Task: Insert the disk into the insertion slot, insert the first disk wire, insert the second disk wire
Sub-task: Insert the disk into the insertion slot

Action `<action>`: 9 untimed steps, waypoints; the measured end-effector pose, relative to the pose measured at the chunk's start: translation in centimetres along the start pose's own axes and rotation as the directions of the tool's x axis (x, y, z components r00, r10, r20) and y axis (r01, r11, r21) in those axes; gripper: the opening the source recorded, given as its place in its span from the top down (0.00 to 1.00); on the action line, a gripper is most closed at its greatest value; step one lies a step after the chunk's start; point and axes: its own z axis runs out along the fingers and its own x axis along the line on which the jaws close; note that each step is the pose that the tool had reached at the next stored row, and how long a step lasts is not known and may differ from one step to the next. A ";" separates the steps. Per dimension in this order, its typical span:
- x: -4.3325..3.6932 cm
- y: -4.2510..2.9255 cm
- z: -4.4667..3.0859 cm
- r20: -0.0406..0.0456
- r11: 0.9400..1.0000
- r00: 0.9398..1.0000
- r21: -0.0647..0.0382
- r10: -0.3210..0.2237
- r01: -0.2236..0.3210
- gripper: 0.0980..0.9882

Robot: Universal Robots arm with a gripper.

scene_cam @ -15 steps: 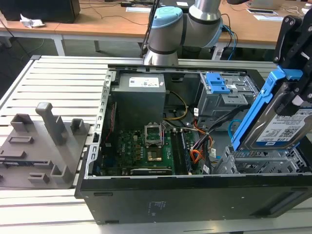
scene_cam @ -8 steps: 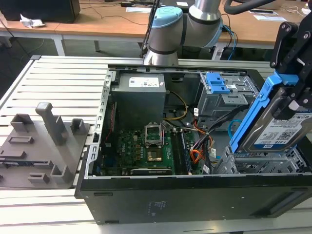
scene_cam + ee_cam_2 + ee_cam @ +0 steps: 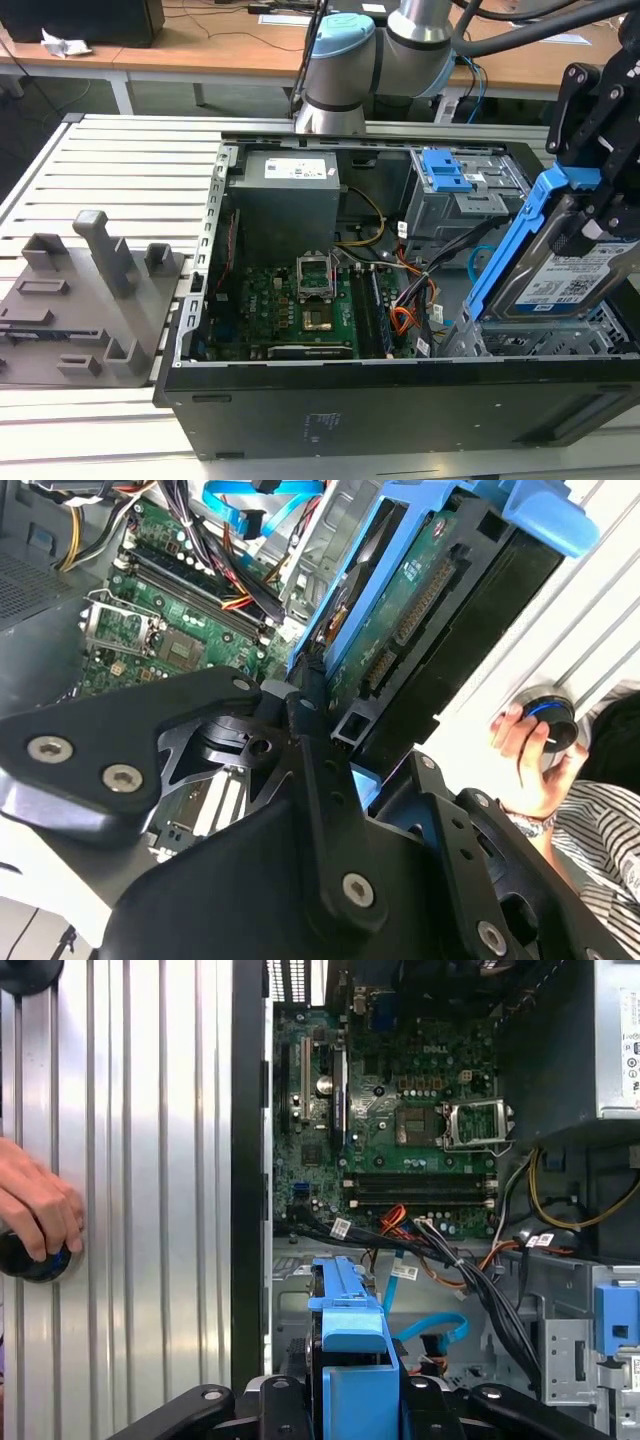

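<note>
In the exterior view my gripper (image 3: 592, 212) is shut on the disk (image 3: 555, 280), a silver drive with a white-and-blue label in a bright blue frame. It hangs tilted, lower end just above the insertion slot (image 3: 545, 346), the low perforated grey cage at the case's right. The second wrist view shows the disk's green underside (image 3: 400, 610) in my gripper (image 3: 330, 715). The first wrist view looks along the blue frame (image 3: 350, 1340). The first disk wire (image 3: 403, 320), a red-orange bundle, lies loose left of the slot. Behind the slot loops the second disk wire (image 3: 482, 256), a light blue cable (image 3: 436, 1330).
The open black computer case (image 3: 300, 400) lies on a slatted metal table. A taller grey cage with blue latches (image 3: 455, 185) stands behind the slot. The motherboard (image 3: 300, 310) fills the case's middle. A grey fixture block (image 3: 90, 300) sits left. A person's hand (image 3: 35, 1205) grips a knob beside the case.
</note>
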 end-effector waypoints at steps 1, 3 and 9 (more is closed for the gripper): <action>0.00 0.00 0.12 0.000 1.000 1.000 0.000 0.000 0.000 0.70; 0.00 -0.01 0.32 0.000 1.000 1.000 0.000 0.000 0.000 0.70; -0.70 0.00 0.35 0.000 1.000 1.000 0.000 0.000 0.000 0.70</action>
